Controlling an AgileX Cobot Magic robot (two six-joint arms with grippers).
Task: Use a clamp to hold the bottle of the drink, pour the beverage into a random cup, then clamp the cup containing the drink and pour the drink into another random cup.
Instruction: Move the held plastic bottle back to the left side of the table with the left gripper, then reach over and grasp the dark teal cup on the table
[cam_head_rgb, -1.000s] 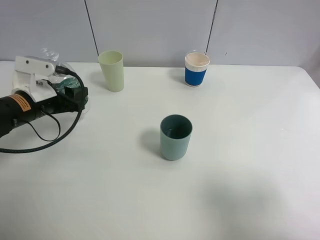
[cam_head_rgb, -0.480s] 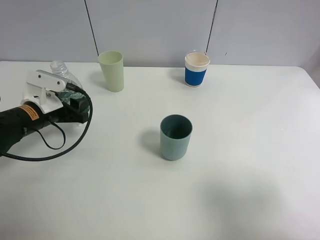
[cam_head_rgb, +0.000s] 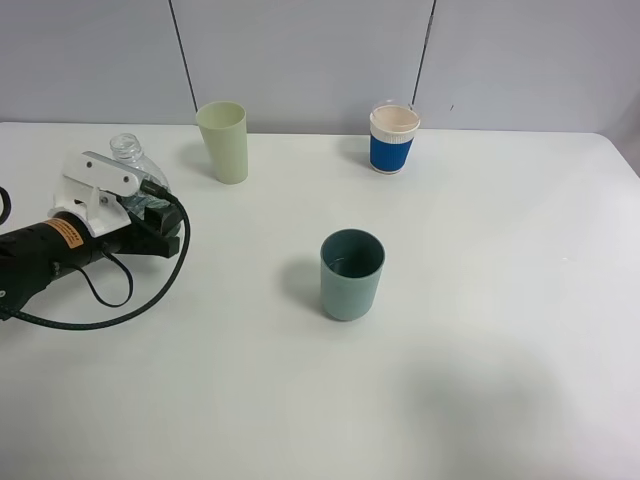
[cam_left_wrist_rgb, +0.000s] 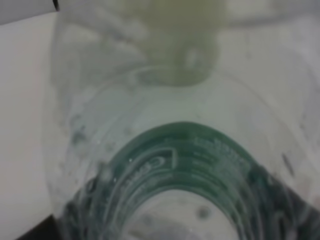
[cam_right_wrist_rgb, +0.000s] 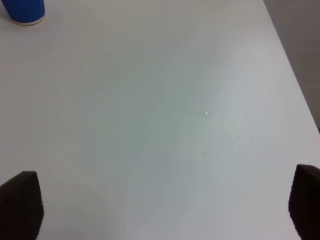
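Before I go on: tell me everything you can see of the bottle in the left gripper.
The bottle is clear, thin-looking plastic with a green label band, seen close up in the left wrist view. Its neck looks uncapped and points roughly upward, leaning slightly. The left gripper is shut on its body near the table's left edge and hides the lower part, so I cannot tell whether it rests on the table. The pale green cup stands apart behind it.

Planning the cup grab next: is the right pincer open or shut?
Open: the right pincer shows two dark fingertips at opposite edges of its wrist view, with only white table between them.
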